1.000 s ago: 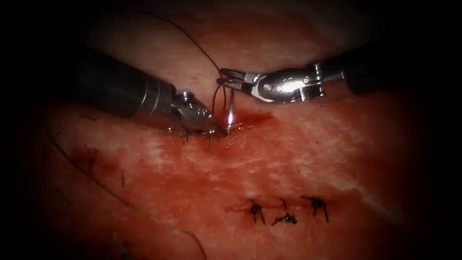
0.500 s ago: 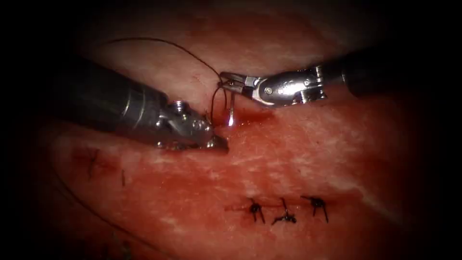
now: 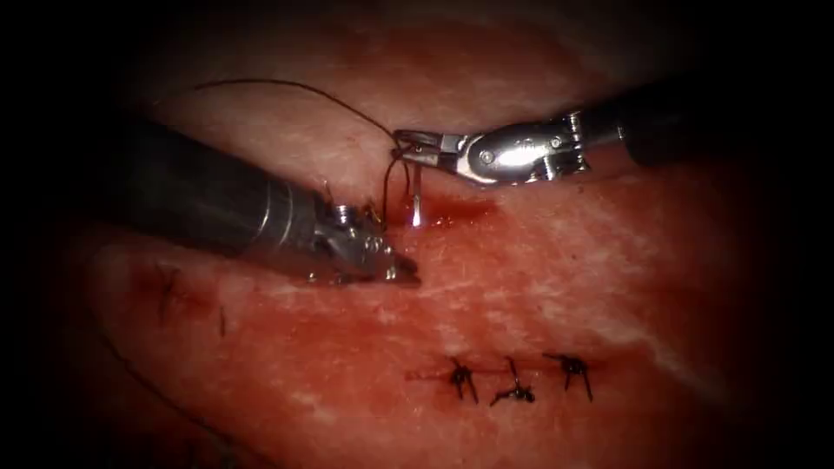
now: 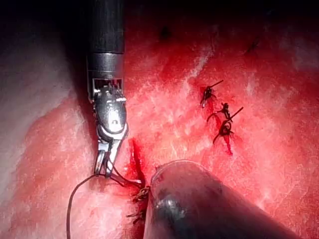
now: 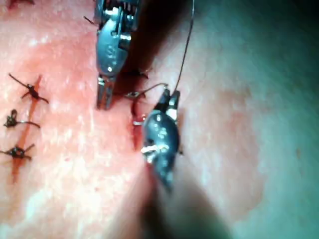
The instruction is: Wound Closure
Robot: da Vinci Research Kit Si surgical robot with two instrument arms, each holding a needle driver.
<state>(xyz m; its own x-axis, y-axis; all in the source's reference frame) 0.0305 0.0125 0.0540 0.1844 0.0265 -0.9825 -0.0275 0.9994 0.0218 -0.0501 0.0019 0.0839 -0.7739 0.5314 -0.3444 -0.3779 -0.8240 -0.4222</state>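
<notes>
Surgical practice bench: dark-edged endoscope view of sutured tissue (image 3: 539,295); three tied stitches (image 3: 517,380); red fluid (image 3: 452,211)

We see wet red tissue streaked with pale white (image 3: 556,295), a darker red pool of fluid (image 3: 456,211) just below the shiny silver right tool (image 3: 407,146), thin black thread (image 3: 287,85), and three black knotted stitches (image 3: 514,379).

Tissue (image 3: 539,287) carries all: 3 tied stitches (image 3: 517,379) lower centre of endoscope frame, red fluid (image 3: 452,211) pooled mid-frame, thread (image 3: 287,87) looping across upper left.
</notes>
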